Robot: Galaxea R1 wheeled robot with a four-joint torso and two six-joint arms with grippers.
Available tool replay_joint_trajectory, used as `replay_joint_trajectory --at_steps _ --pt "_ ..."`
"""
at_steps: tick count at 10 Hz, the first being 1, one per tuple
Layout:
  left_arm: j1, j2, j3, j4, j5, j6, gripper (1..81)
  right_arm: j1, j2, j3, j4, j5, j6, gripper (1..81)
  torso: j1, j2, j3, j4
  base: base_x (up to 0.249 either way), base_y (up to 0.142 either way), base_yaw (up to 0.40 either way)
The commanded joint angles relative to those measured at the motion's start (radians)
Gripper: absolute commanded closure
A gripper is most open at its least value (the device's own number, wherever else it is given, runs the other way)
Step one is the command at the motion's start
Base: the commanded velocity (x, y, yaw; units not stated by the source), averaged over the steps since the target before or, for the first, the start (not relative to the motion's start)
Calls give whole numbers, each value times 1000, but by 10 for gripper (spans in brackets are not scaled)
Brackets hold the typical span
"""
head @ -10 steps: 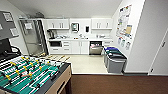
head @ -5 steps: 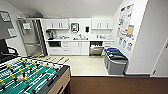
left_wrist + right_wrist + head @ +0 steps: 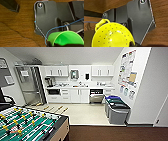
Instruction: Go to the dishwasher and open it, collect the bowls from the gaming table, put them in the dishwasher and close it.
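The kitchen has drawn nearer: I am driving toward the open dishwasher (image 3: 96, 96). My left gripper (image 3: 52, 44) carries the green bowl (image 3: 65, 38); the right gripper (image 3: 132, 44) carries the yellow perforated bowl (image 3: 113, 36).

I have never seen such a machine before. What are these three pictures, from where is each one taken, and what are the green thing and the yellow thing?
They come from one wheeled robot with two arms. The wide picture is from a camera high on it, looking forward: a kitchenette, where the dishwasher stands open under the counter, grey bins by the right wall, and a table-football table close at the left. The other two pictures are from cameras on the wrists, looking down at the brown wood-patterned floor; the dark plates belong to the robot. At the left wrist you see a bright green bowl. At the right wrist you see a yellow bowl with small holes and a handle, like a strainer. Each seems carried, though the fingers are hard to see.
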Motion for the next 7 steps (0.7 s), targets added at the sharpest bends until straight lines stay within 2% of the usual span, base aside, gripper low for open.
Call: replay_joint_trajectory --at_steps 1,7 --pt "-48 -14 -6 10 56 2 811 47 -20 9 -12 -58 -4 811 0 0 0 0 183 0 0" --pt "-48 -12 -6 10 56 4 811 49 -15 3 -12 -60 -4 811 0 0 0 0 185 0 0"
